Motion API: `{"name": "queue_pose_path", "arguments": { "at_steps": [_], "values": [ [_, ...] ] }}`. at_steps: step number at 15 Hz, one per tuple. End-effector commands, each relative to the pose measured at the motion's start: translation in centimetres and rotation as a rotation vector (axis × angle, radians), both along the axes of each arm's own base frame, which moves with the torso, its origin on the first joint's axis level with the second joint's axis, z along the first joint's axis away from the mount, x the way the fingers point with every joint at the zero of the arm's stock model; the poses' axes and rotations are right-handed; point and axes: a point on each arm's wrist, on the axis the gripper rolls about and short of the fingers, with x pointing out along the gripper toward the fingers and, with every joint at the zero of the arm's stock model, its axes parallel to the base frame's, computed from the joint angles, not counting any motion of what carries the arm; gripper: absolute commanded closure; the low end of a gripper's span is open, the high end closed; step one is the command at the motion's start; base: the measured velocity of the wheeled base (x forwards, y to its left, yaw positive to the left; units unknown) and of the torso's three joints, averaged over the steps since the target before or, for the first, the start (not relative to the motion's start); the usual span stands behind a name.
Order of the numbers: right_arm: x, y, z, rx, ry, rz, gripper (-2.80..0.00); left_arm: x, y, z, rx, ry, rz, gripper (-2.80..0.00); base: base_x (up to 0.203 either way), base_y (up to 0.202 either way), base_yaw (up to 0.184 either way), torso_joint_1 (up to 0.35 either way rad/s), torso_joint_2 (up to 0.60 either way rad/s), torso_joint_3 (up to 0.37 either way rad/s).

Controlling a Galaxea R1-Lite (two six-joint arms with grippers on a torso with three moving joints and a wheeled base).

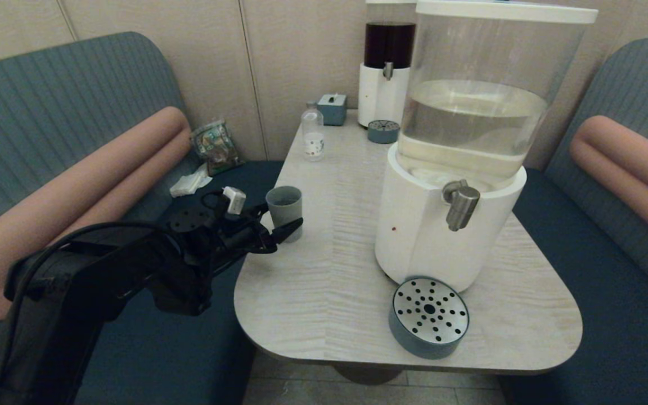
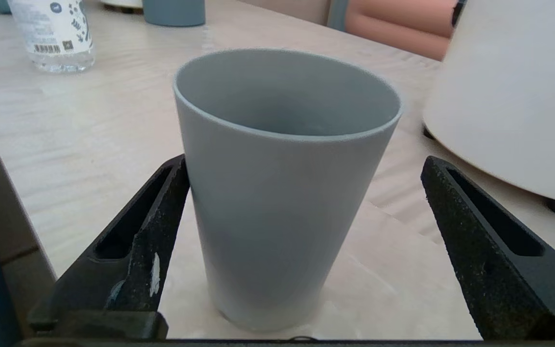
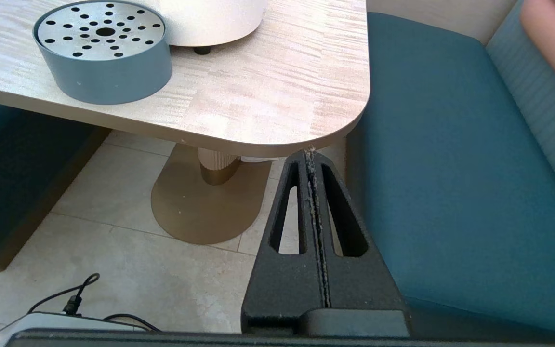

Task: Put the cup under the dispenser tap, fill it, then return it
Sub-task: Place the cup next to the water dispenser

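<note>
The grey-green cup (image 1: 284, 207) (image 2: 282, 202) stands upright near the table's left edge, and no liquid shows inside it. My left gripper (image 1: 280, 218) (image 2: 306, 164) is open around its lower half. One finger (image 2: 154, 226) lies against the cup's side; the other finger (image 2: 475, 231) stands well apart from it. The brushed-steel dispenser tap (image 1: 460, 205) juts from the white base of the clear-tank dispenser (image 1: 442, 236), to the right of the cup. My right gripper (image 3: 310, 155) is shut and empty, low beside the table's near right corner; it does not show in the head view.
A round blue-grey tray (image 1: 428, 316) (image 3: 104, 53) with a perforated metal top sits below the tap at the table's front. At the back stand a small clear bottle (image 1: 313, 135) (image 2: 53, 33), a tissue box (image 1: 332, 108), a dark-liquid dispenser (image 1: 387, 73) and a smaller tray (image 1: 383, 131). Benches flank the table (image 1: 313, 281).
</note>
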Motion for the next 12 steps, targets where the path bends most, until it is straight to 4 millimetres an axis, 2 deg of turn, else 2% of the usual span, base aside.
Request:
{"name": "queue_pose_path", "arguments": {
  "at_steps": [1,9,12],
  "values": [
    [0.0,0.0,0.0,-0.001,-0.002,0.001,0.0,-1.1,0.1,1.6,0.001,-0.016,-0.004,-2.8,0.0,0.0,0.0,0.0,0.0,0.0],
    [0.0,0.0,0.0,-0.001,0.0,0.001,0.0,-5.4,0.8,3.8,0.03,0.028,0.003,-2.8,0.0,0.0,0.0,0.0,0.0,0.0],
    [0.0,0.0,0.0,-0.001,-0.001,0.001,0.0,-6.1,1.4,3.9,0.037,0.041,0.019,-2.8,0.0,0.0,0.0,0.0,0.0,0.0]
  ]
}}
